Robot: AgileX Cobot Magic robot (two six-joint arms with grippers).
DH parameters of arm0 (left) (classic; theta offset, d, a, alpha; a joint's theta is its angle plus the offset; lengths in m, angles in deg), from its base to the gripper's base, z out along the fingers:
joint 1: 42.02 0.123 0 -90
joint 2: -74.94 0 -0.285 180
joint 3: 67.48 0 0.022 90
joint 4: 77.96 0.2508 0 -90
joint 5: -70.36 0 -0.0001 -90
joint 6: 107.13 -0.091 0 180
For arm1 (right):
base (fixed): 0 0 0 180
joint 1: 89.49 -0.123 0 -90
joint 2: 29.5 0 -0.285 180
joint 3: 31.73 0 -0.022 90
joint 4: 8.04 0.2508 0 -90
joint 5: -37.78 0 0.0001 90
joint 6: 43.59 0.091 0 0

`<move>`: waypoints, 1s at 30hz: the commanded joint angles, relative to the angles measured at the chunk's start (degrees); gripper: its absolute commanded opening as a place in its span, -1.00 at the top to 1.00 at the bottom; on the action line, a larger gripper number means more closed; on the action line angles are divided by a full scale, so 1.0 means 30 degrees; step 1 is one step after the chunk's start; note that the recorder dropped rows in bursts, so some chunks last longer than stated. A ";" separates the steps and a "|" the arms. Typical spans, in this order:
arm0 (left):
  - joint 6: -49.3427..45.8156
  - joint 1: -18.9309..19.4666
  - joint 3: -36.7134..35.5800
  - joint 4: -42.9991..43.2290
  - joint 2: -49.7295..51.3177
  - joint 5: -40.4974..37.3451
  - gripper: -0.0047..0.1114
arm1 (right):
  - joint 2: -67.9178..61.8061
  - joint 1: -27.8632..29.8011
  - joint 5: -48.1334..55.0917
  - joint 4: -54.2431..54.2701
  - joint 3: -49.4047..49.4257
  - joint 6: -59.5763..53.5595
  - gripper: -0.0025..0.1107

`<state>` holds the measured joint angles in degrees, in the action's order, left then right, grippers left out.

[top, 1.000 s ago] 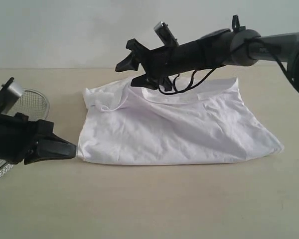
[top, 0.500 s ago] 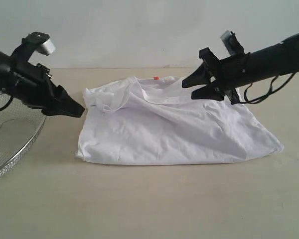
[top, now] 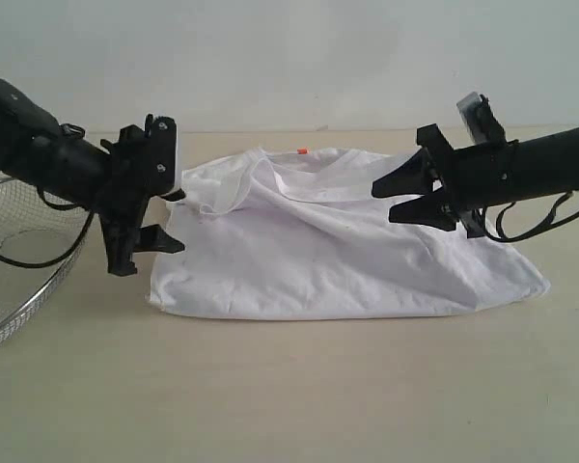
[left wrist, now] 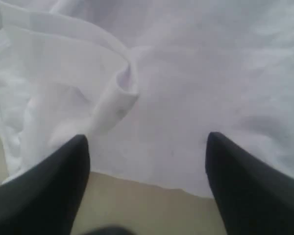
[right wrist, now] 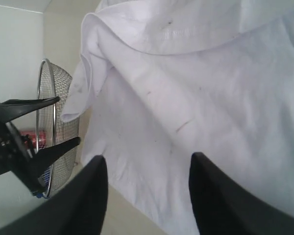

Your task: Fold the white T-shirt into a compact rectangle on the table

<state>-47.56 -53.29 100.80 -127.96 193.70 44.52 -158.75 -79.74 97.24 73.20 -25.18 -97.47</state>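
**Left gripper.** The left gripper stood with its jaws spread wide and nothing between them. In the exterior view it sat at the 9 o'clock edge of the white T-shirt, one finger above the other. The left wrist view showed the left gripper with its two dark fingers framing the T-shirt hem and a rolled fold of cloth. Contact with the fabric could not be confirmed.

**Right gripper.** The right gripper was likewise parted and empty. It was raised over the garment's 2 o'clock area and pointed toward 9 o'clock. In its own wrist view the right gripper looked across the T-shirt.

**Garment.** The T-shirt lay in a loosely folded, wrinkled shape at the centre of the table. The orange collar tag showed at its 12 o'clock edge.

**Surface and room.** The table was a flat, matte beige top, bare toward 6 o'clock. A round wire-mesh basket rested at 9 o'clock, cut off by the frame, and it also appeared in the right wrist view. A plain pale wall closed the scene at 12 o'clock.
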 commanded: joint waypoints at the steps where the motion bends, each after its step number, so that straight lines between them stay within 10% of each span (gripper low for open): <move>1: -0.0571 -0.0087 0.0594 -0.0233 0.0734 0.0806 -0.18 | 0.0273 0.0156 0.0331 0.0153 0.0115 -0.0555 0.15; 30: -0.0571 -0.1089 0.2047 -0.1226 0.1766 0.0748 -0.18 | 0.0273 0.0156 0.0134 0.0318 0.0115 -0.0714 0.15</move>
<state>-49.08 -56.01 106.60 -131.08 198.20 45.07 -158.62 -79.74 97.20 73.77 -25.18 -98.94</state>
